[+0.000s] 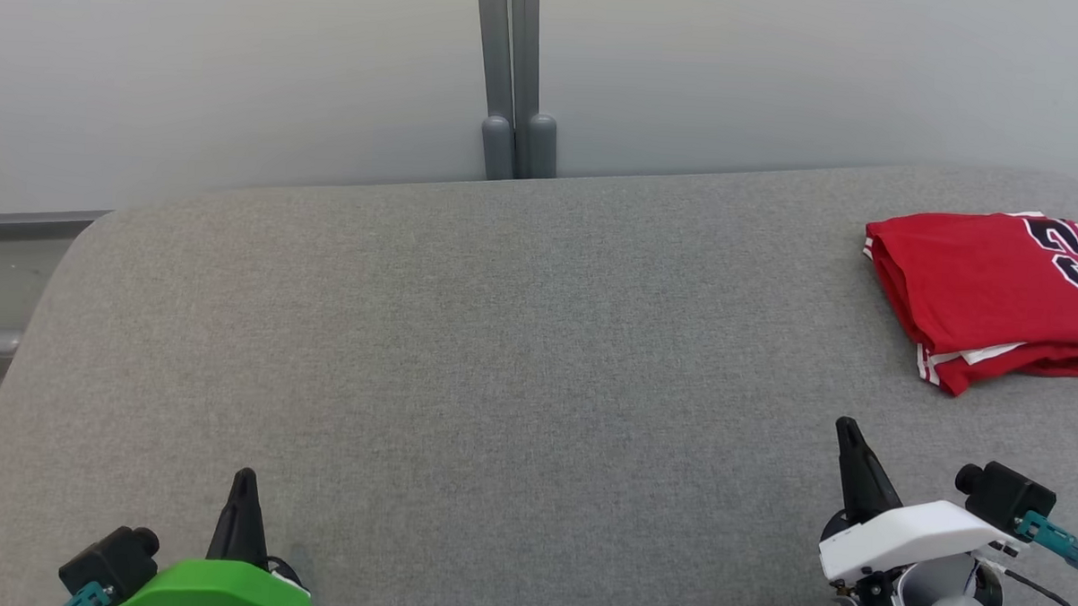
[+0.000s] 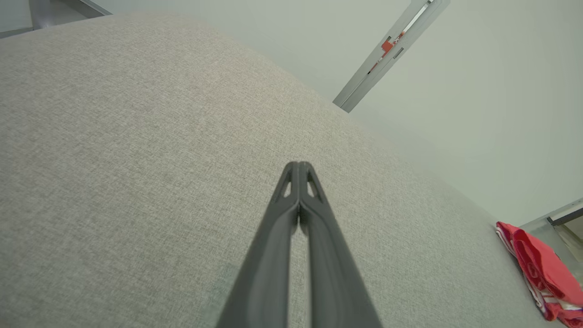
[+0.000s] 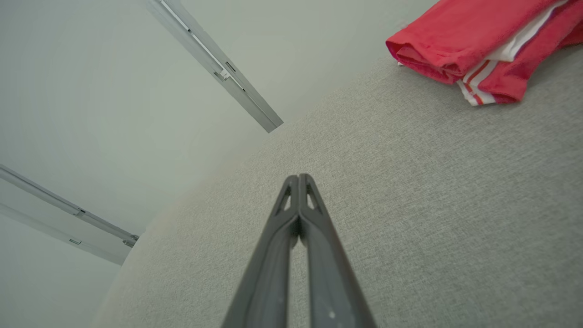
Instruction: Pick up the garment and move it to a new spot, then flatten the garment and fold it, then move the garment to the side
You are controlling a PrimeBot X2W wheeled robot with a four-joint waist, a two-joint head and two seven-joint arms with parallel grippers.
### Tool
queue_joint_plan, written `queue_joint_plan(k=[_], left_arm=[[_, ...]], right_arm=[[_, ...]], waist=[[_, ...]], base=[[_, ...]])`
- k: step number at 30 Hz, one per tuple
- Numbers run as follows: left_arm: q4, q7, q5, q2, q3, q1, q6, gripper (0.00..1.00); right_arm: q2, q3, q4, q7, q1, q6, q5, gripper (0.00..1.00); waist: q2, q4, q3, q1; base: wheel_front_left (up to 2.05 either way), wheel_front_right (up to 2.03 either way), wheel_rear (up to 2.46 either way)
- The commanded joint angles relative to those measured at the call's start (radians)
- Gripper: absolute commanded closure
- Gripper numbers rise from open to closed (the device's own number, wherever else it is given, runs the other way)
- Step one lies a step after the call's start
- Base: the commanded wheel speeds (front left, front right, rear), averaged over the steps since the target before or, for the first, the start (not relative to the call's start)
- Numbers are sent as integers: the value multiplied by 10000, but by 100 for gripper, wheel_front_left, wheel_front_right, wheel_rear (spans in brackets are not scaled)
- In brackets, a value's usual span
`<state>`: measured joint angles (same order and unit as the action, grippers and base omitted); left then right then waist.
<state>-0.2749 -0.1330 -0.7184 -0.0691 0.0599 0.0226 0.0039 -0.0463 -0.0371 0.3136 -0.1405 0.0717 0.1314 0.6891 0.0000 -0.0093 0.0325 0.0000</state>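
The garment (image 1: pixel 988 283) is a red jersey with white trim and dark numerals, folded into a compact stack at the far right of the grey fabric table (image 1: pixel 501 355). It also lies at the lower right of the left wrist view as the garment (image 2: pixel 542 269), and at the upper right of the right wrist view as the garment (image 3: pixel 464 41). My left gripper (image 1: pixel 246 478) sits at the lower left, shut and empty, its tips pressed together (image 2: pixel 299 165). At the lower right my right gripper (image 1: pixel 848 426) is shut and empty too (image 3: pixel 299 176), a short way in front of the garment.
A grey double post (image 1: pixel 515 78) stands behind the table's far edge against a pale wall. The table's corners are rounded, and the garment reaches close to its right edge.
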Motion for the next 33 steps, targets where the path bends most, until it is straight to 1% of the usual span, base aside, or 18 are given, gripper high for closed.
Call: queue_joint_plan(k=[1, 17, 33], left_arm=[[161, 82, -406, 2, -121, -352, -74, 100], [202, 639, -2401, 42, -506, -598, -382, 100], [236, 1116, -4055, 75, -829, -806, -634, 100]], right_arm=[[-49, 91, -205, 93, 259, -3, 395, 100], [-61, 419, -334, 660, 311, -3, 2468, 100], [-68, 695, -437, 1136, 338, -3, 4189, 100]], waist=[[0, 2, -5, 0], [0, 17, -63, 0], [0, 32, -120, 0]], base=[[0, 0, 0], [0, 0, 0], [0, 0, 0]])
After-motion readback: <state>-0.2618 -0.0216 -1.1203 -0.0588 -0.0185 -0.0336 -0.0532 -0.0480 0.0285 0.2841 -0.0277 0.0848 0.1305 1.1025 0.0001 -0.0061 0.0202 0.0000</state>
